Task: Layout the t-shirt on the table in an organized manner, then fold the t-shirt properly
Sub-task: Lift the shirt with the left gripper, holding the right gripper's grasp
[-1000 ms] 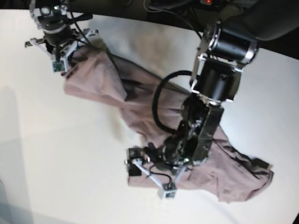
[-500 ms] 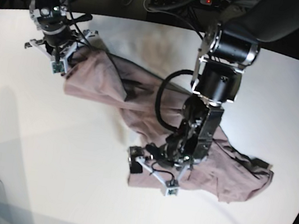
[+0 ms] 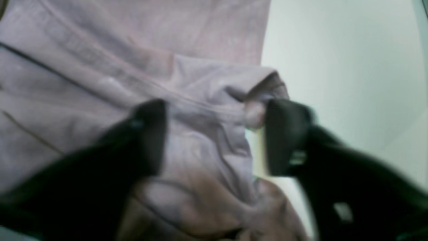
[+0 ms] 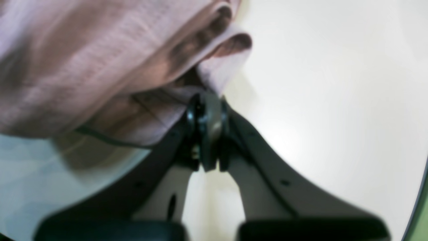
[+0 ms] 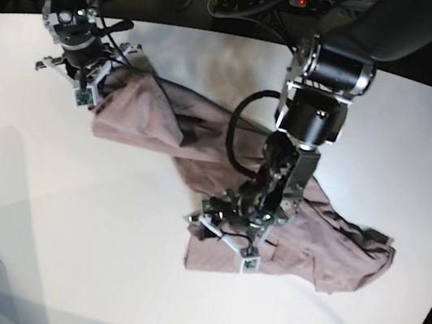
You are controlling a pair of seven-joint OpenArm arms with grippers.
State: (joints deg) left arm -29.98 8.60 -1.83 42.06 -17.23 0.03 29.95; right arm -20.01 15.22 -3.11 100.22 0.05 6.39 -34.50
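T-shirt (image 5: 203, 139) lies crumpled diag across the white desk (image 5: 68, 213), one end bunched at far corner on the base view's left, other end spread toward near right. Not laid out yet, so I'd say we're in the flatten/spread phase.

R claw (image 4: 207, 110) is clamped tight on a fold of fabric edge; wrist cam shows cloth pinched right at the tips and draping up and away from them.

L claw (image 3: 214, 134) is down at the near hem corner, jaws partway apart w/ a ridge of cloth between the fingers (image 3: 150, 134). One finger sits on the fabric, the other at the hem edge where it meets bare desk. Can't tell if it has actually got hold; wrist view is blurry.

How to do this step well, imo:
- L should get one layer of hem only, not the doubled roll at the edge, else the corner won't open out.
- Close fully before lifting; a part grip on soft knit will slip.
- Then pull the 2 claws apart along the shirt's length w/ light tension to take out the twist mid-body.
- Keep cloth low so it drags flat rather than re-bunching.

Material: dusty mauve-pink soft knit, matte, limp, creases easily. Stitched seam lines visible in L wrist cam, hem rolled over at the corner. Desk is smooth, matte, plain, so cloth should slide ok.
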